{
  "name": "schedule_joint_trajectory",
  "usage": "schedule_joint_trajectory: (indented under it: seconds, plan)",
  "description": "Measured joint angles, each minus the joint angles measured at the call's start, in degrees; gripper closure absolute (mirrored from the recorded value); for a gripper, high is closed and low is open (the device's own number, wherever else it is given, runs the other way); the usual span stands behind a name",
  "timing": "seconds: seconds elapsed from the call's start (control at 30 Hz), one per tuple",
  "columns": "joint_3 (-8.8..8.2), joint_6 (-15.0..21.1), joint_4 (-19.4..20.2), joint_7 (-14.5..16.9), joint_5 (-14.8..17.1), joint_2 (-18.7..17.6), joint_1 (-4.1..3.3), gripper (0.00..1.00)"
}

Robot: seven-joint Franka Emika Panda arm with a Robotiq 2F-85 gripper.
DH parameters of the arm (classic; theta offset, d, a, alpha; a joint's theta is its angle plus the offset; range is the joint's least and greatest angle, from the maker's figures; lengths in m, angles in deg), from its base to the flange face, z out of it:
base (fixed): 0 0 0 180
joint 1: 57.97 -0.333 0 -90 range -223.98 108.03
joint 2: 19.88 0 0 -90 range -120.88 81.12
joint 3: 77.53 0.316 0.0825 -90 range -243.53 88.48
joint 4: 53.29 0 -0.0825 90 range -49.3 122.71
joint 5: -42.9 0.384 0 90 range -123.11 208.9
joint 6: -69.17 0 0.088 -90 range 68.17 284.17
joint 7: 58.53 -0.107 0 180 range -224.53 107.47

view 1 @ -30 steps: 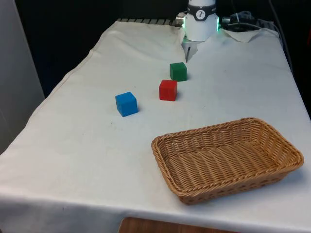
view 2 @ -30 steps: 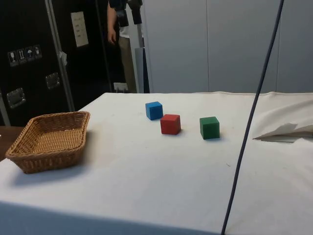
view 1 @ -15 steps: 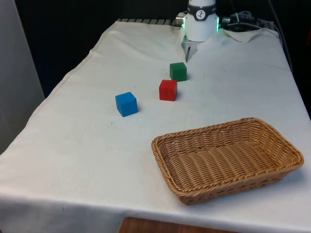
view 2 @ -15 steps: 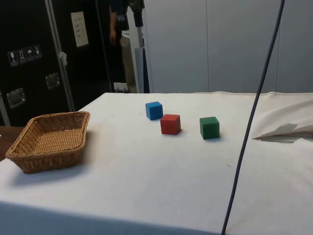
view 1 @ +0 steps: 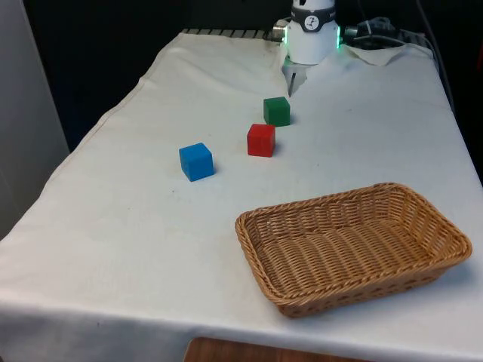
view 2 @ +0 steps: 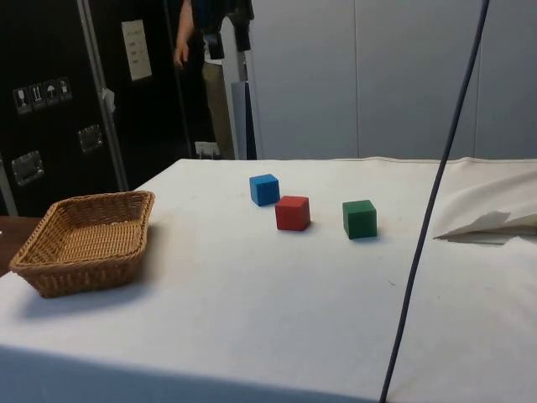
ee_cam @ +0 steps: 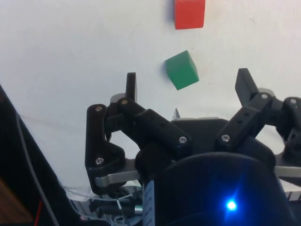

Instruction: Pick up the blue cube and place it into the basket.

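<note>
Gripper [ee_cam: 188, 84] hangs with its fingers spread wide, nothing held, high above the cloth. Blue cube [view 1: 196, 161] sits on the cloth beyond the red cube [view 1: 261, 139], well apart from the basket [view 1: 249, 226].

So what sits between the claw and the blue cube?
In the side view, no cube lies between the claw and the blue cube.

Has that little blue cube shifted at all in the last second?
No. In the front view the blue cube sits at the same spot beside the red cube, and the side view shows the same gap between them.
</note>
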Motion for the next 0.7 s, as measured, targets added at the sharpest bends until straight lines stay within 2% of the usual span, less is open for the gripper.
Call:
schedule_joint_trajectory:
  seconds: [0.23,0.7]
  plan:
    - [-0.63,0.86,0.23,-1.26,-0.23,-0.57,0.23,0.00]
    - [-2.35,5.10,1.78,-3.21,-0.23,-2.69,0.46,0.00]
